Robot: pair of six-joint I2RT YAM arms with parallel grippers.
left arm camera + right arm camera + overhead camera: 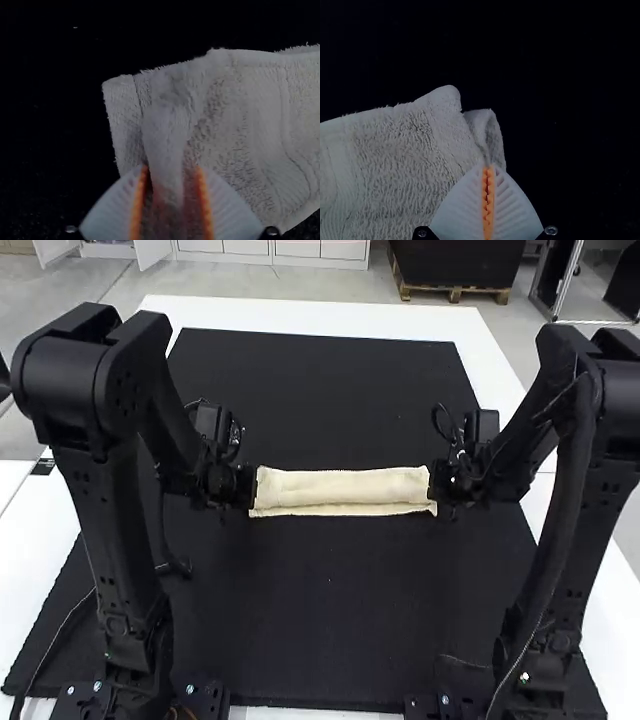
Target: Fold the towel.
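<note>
The cream towel (pixel 345 487) lies as a narrow folded strip across the black mat, a lower layer showing along its near edge. At its left end is my left gripper (pixel 248 487); at its right end, my right gripper (pixel 440 483). In the left wrist view, the left gripper (pixel 171 172) stands open, with a raised ridge of the towel (pixel 240 125) between its separated pads. In the right wrist view, the pads of my right gripper (pixel 488 167) are together on the end of the towel (pixel 405 150), beside a small looped fold.
A black mat (pixel 300 610) covers most of the white table (pixel 330 316) and extends in front of and behind the towel. The left arm stands on one side, the right arm on the other, both with dark cables beside them.
</note>
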